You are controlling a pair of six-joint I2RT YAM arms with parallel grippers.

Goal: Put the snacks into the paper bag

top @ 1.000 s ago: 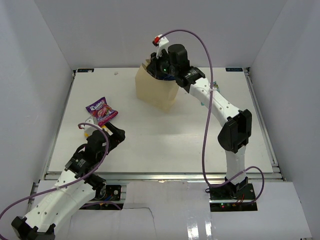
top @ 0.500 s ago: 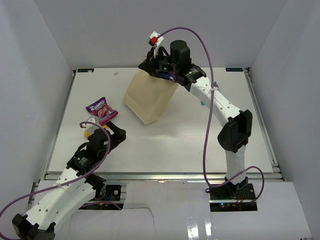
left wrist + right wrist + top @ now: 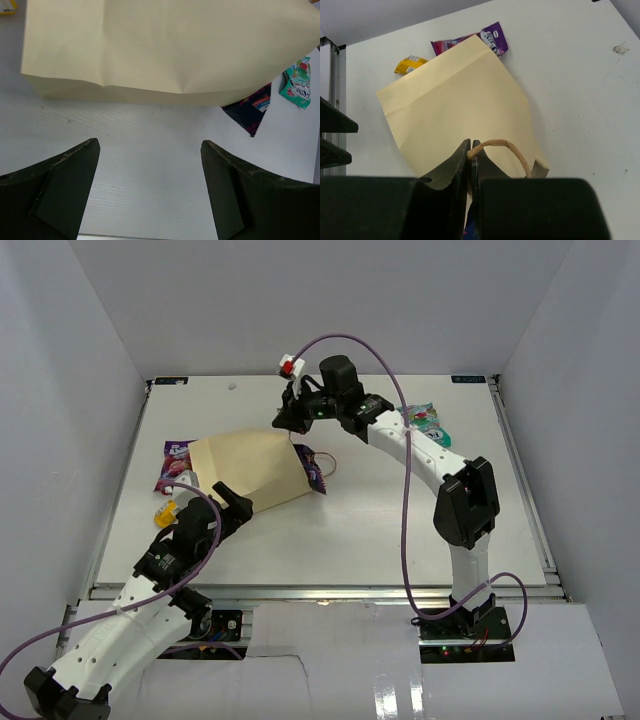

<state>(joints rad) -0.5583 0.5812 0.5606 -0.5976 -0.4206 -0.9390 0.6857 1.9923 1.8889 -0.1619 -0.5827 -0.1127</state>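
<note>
Tan single paper bag [image 3: 245, 468], four snacks [image 3: 175, 462]

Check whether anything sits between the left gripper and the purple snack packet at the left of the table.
Yes. The paper bag lies on its side across the front of the open left gripper and covers part of the purple packet. The right gripper pinches the bag's handle.
</note>
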